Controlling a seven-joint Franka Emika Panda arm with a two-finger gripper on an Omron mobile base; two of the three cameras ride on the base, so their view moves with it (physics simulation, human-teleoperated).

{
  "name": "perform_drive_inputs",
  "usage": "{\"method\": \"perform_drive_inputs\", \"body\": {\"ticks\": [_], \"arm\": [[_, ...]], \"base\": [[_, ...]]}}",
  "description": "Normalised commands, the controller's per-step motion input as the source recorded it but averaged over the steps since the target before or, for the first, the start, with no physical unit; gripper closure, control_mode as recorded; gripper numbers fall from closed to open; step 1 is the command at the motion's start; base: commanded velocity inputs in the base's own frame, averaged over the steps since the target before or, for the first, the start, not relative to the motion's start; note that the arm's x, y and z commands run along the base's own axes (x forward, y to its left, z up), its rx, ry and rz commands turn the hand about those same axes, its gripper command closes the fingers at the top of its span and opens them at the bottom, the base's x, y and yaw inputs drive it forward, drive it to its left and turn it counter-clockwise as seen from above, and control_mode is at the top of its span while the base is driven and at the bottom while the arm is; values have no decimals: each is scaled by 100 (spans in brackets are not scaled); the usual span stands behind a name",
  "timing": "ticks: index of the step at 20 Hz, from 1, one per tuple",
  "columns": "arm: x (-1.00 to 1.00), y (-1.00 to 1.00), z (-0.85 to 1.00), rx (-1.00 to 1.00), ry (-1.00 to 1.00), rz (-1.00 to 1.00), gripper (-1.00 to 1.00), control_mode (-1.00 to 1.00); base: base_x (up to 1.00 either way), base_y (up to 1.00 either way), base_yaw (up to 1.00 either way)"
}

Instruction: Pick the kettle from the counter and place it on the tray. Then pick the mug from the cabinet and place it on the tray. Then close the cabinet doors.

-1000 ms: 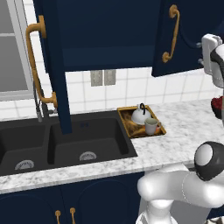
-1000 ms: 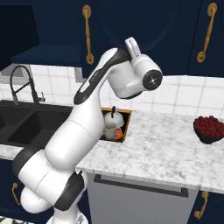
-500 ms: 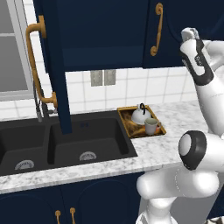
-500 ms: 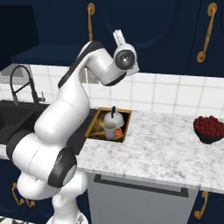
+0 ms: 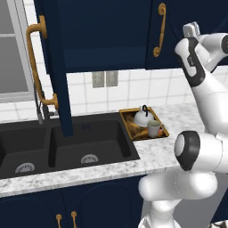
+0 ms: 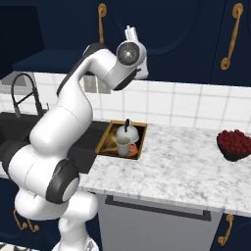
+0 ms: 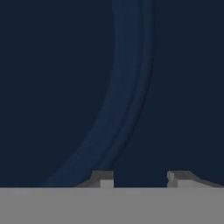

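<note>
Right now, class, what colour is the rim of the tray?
Golden-brown wood, seen best on the tray in the right base view.

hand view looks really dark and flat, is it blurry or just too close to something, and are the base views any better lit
Hand view: soft and dim, pressed close to a navy cabinet door, just a faint curved moulding showing, no glare. Left base view: evenly lit, kettle and mug crisp on the tray. Right base view: bright counter, cupboards above very dark.

kettle (image 5: 142, 117) behind mug (image 5: 154, 128) | both on tray (image 5: 129, 126) | tray right of sink (image 5: 67, 144)
</note>
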Motion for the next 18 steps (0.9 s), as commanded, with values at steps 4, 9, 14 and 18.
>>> {"method": "perform_drive_inputs", "body": {"ticks": [4, 9, 14, 18], "arm": [[100, 44, -52, 13, 7, -3, -100, -100], [90, 31, -54, 13, 6, -1, -100, -100], [6, 29, -21, 3, -2, 0, -100, -100], [-54, 5, 9, 0, -2, 0, -100, -100]], "base": [[0, 0, 0], [0, 0, 0], [0, 0, 0], [0, 0, 0]]}}
